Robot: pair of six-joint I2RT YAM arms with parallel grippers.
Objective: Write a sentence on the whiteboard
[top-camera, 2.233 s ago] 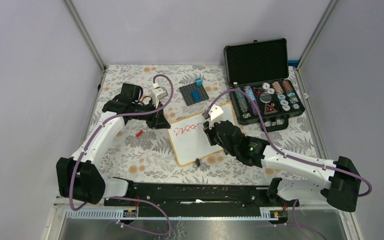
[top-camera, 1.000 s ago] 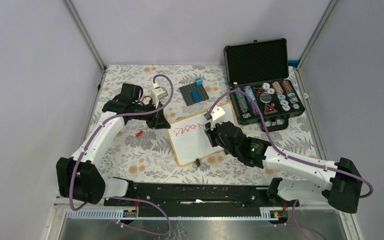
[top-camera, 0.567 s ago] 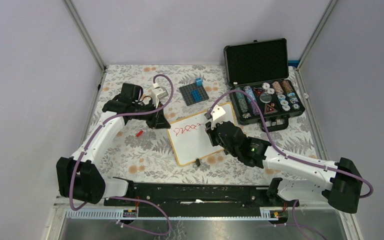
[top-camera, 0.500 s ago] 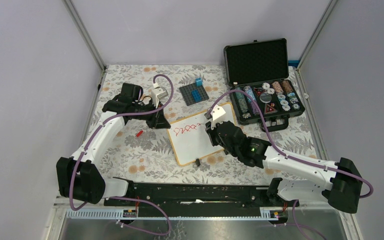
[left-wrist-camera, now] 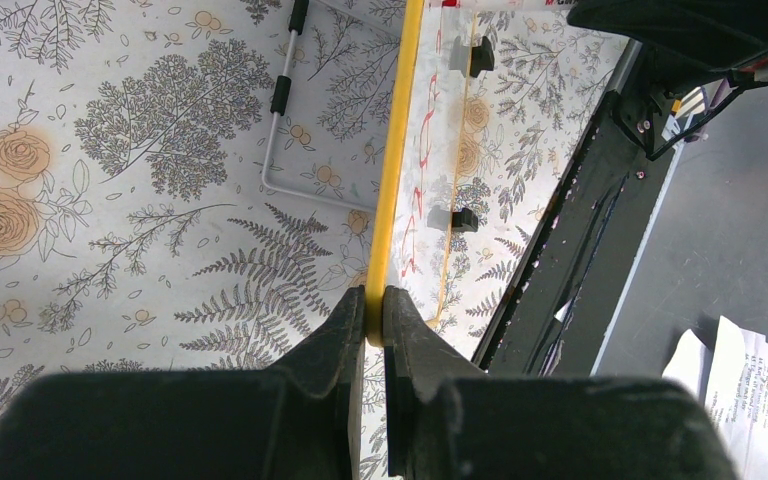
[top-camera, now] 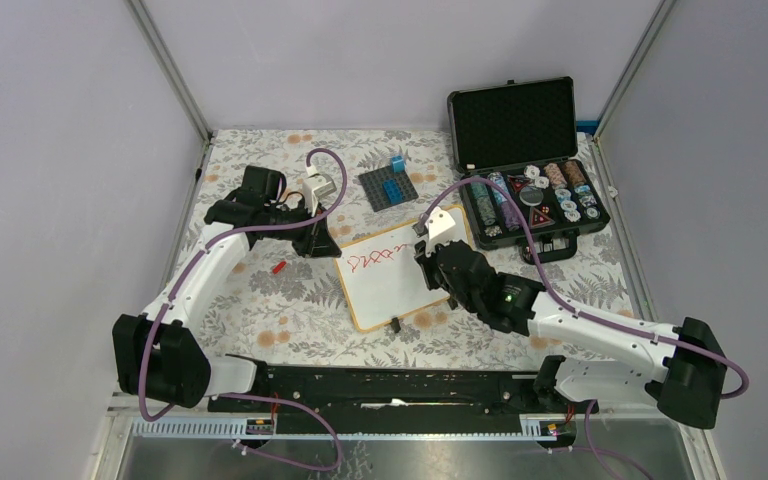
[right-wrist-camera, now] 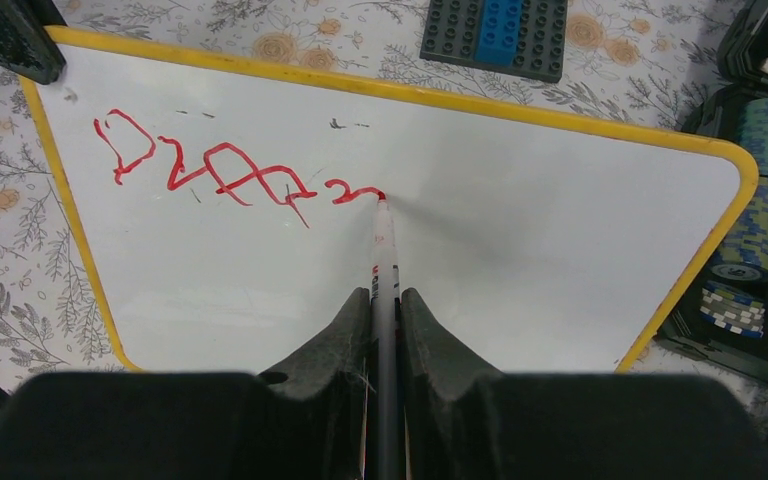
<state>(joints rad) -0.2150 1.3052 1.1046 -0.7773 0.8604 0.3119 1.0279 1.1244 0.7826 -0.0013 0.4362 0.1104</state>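
Table under a floral-print cloth (top-camera: 260, 310), plain grey walls round it. A small rectangular whiteboard (top-camera: 390, 295) w/ yellow rounded-corner frame sits on the cloth near table centre, btwn the two arms. Small black clip feet (left-wrist-camera: 457, 218) are on its frame.

The red handwriting (right-wrist-camera: 220, 170) is one scribbled line along the board's far side. It starts near the far-left corner & runs to approx mid-board. Rest of the board is bare white, bar a few faint grey marks.

The left gripper (left-wrist-camera: 373, 305) has its jaws nearly together, pinched on the yellow frame edge at the board's far-left corner.

The right gripper (right-wrist-camera: 385, 300) has its jaws narrow, clamped on a slim white marker (right-wrist-camera: 385, 240) w/ red tip. The tip touches the board at the right end of the red line.

A dark grey studded baseplate (top-camera: 388, 187) w/ blue bricks lies just beyond the board's far edge. An open black hard case (top-camera: 513, 122) holding poker chips stands at far right, near the board's far-right corner. A small red piece (top-camera: 278, 266) lies on the cloth left of the board, apart from it.
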